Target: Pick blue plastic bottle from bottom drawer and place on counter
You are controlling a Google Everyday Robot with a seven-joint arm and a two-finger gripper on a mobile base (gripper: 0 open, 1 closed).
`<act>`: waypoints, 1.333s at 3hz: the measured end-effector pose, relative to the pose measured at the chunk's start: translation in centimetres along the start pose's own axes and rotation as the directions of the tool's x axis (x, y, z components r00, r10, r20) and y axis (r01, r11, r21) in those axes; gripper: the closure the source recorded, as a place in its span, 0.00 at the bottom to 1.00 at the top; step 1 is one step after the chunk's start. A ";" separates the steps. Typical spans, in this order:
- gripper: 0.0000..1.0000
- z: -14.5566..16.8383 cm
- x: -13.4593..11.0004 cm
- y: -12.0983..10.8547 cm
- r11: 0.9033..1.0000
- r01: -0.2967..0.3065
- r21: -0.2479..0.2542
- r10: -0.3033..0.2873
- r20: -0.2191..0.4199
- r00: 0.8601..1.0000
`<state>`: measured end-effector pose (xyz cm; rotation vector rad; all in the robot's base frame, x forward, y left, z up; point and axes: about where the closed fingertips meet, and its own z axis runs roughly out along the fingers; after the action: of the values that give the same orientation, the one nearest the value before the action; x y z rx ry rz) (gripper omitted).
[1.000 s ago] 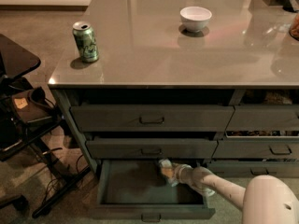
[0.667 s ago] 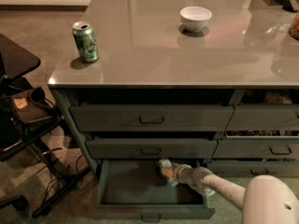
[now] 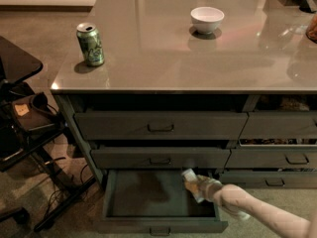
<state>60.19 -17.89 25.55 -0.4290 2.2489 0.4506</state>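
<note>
Blue plastic bottle is inside the open bottom drawer, at its right rear, well below the desk's front edge and tilted with the white cap up-left. My gripper reaches in from the right and looks clamped on the bottle's body, leaving the cap end free. My arm comes in low to stay under the shut drawer above. Lift not done yet. Next I judge: pull out, raise past the front edge. Green soda can sits near the front-left corner, white bowl mid-desk toward the back edge; bare space lies between them for placing.
</note>
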 end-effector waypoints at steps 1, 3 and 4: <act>1.00 -9.0 -1.5 -0.6 0.992 0.112 0.055 -0.114 0.029 0.993; 1.00 -10.5 0.9 2.1 0.994 0.112 0.017 -0.112 -0.003 0.994; 1.00 -11.9 2.3 4.6 0.991 0.130 -0.032 -0.130 -0.010 0.991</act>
<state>49.16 -19.58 32.15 -0.5921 2.2119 0.4167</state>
